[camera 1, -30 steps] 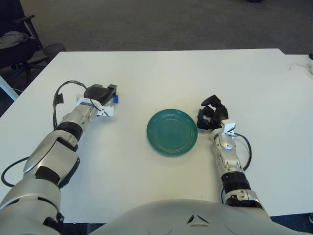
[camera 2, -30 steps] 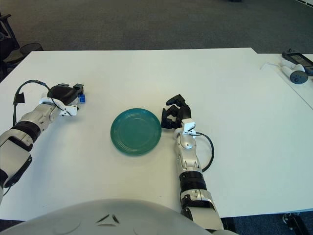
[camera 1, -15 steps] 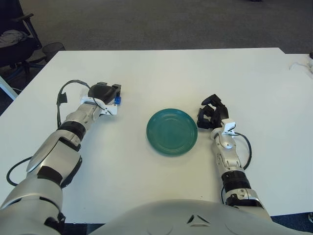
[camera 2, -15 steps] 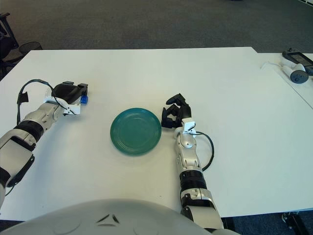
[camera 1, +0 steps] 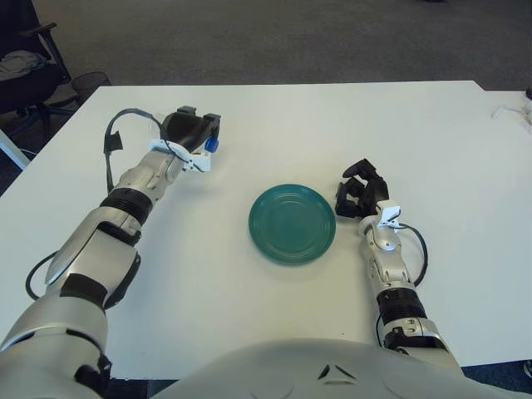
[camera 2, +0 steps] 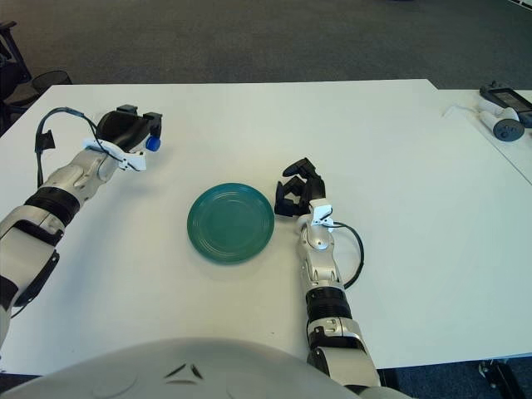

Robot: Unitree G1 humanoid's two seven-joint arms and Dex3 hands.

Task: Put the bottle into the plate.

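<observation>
plate (camera 1: 292,224) holds nothing | left hand (camera 1: 191,130) seemingly grips bottle (camera 1: 211,145)

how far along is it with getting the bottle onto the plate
Done: the left robot hand is closed around the bottle, only its blue cap showing. In hand: it holds the bottle left of the green plate. Left: carrying it over and releasing. The right robot hand sits idle beside the plate's right.

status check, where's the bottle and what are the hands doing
Left hand shut on bottle, left of plate. Right hand idle beside plate's right rim. Nothing in between.
</observation>
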